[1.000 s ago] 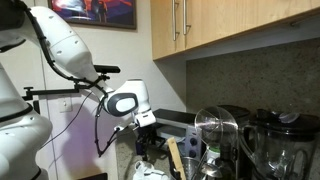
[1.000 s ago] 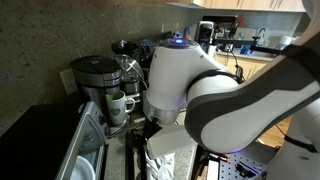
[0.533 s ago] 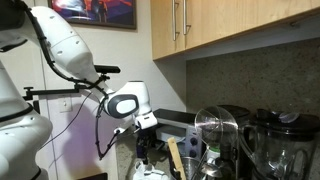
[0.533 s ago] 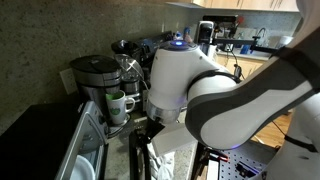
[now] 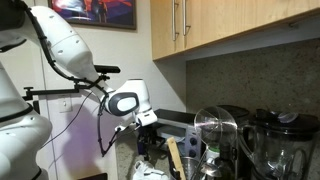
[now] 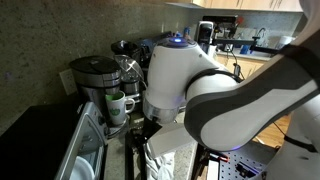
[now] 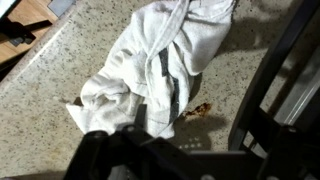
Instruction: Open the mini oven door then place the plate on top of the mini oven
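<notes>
Mini oven (image 6: 45, 130) sits just beside the white mug (image 6: 118, 103). End effector (image 5: 152, 143) hovers open, empty, near that mug — over a cloth (image 7: 160, 60). We'd hook the mini oven door (image 6: 88, 140) by its top edge — pull down slowly.

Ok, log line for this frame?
gripper: open, empty | white cloth: crumpled on speckled counter, under gripper | mini oven: untouched
</notes>
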### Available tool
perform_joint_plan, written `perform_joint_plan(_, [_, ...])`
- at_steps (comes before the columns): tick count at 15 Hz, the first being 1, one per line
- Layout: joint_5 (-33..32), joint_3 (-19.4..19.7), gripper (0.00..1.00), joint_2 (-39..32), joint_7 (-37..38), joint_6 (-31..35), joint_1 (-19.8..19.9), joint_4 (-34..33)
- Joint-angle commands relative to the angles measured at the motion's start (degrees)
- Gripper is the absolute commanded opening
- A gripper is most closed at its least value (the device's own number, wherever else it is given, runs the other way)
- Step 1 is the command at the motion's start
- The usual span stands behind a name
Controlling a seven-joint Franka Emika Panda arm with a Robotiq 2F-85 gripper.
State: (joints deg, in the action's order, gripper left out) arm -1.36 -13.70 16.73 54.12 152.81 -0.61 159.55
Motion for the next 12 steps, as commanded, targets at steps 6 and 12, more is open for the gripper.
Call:
perform_joint_plan(6, [-6.01, -3.47, 1.00, -1.33, 10.09, -1.48, 2.16, 0.04])
perform_joint_plan(12, [-8.10, -2.76, 1.00, -3.30, 11.53, 0.45, 3.64, 0.09])
